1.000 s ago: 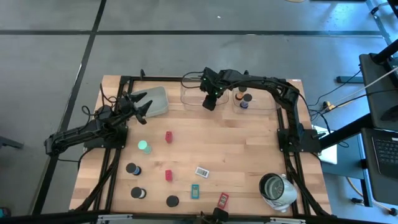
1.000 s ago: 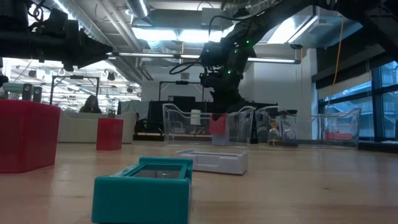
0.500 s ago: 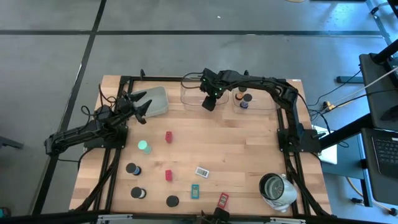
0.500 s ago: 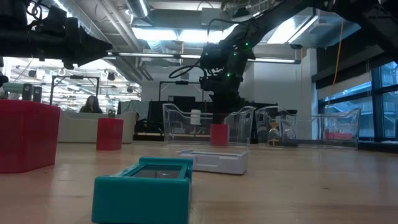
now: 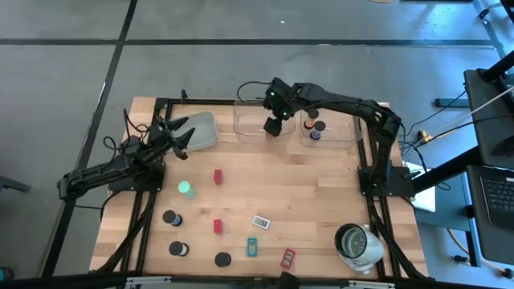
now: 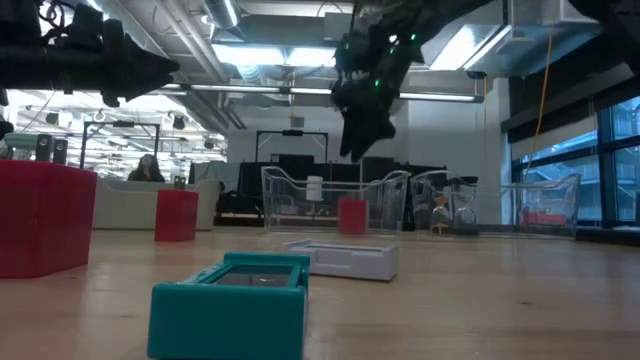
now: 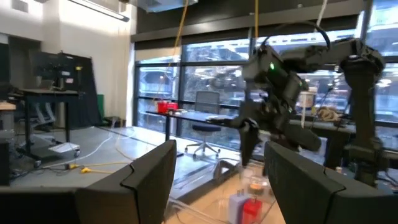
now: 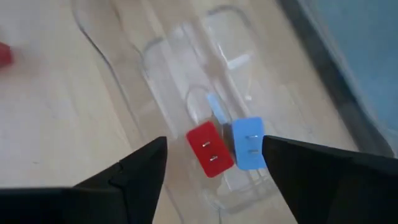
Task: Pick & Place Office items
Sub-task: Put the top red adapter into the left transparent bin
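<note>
My right gripper (image 5: 275, 126) (image 8: 214, 146) hangs open above the left clear tray (image 5: 250, 122) at the table's far edge and touches nothing. On the tray's floor below it, a red block (image 8: 210, 149) (image 6: 352, 215) stands beside a pale-blue cube (image 8: 250, 143). My left gripper (image 5: 181, 137) (image 7: 217, 177) waits open at the far left, next to the grey tray (image 5: 201, 129). Loose on the table lie two red blocks (image 5: 218, 177) (image 5: 217, 226), a green disc (image 5: 185, 189), black caps (image 5: 171, 217) (image 5: 222, 259), a white rectangle (image 5: 260, 221) and a teal rectangle (image 5: 252, 247).
A second clear tray (image 5: 341, 132) with a few small pieces (image 5: 315, 129) stands right of the first. A silvery-white round container (image 5: 357, 244) sits at the near right corner. Another red piece (image 5: 287, 258) and a black cap (image 5: 178, 249) lie near the front edge.
My right gripper has opened and let go of the red block, which has dropped a little and now stands on the clear tray's floor. The gripper has then risen well above the tray.
</note>
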Motion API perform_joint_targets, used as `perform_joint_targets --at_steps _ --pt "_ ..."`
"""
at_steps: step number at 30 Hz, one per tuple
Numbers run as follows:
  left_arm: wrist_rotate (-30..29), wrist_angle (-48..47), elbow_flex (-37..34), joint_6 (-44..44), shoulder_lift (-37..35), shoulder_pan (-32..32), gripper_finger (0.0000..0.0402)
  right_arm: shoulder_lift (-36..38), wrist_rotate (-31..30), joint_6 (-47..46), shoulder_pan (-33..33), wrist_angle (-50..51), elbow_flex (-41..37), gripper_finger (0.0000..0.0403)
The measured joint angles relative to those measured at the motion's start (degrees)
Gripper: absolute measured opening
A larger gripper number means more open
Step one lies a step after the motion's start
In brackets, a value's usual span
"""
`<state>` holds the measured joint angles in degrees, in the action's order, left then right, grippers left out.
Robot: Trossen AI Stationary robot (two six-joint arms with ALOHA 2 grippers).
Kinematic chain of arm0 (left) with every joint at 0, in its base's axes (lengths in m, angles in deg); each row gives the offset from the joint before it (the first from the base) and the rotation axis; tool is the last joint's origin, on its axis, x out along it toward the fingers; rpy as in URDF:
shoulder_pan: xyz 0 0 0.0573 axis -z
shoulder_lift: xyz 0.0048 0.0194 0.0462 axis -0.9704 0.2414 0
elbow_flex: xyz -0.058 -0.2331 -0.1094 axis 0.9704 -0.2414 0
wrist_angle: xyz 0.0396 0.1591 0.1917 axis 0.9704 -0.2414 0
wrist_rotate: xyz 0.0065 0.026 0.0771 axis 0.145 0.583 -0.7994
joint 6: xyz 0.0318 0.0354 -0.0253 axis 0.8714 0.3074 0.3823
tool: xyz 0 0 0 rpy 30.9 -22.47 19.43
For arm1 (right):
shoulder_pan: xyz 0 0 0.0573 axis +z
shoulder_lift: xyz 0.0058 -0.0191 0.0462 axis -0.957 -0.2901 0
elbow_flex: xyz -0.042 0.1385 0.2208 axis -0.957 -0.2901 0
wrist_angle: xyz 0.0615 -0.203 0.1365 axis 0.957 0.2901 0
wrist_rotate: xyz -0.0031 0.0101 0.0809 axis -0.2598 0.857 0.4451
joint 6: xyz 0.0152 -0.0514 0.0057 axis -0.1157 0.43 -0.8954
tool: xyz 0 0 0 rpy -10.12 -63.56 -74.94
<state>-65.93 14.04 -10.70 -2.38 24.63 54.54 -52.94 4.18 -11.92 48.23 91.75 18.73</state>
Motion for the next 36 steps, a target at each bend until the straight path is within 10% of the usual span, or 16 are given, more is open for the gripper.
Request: perform_joint_targets --at_steps 36 --pt "-0.97 -0.43 9.83 -15.91 26.64 7.39 0.0242 5.78 -3.34 17.84 21.52 -6.98 0.0 0.0269"
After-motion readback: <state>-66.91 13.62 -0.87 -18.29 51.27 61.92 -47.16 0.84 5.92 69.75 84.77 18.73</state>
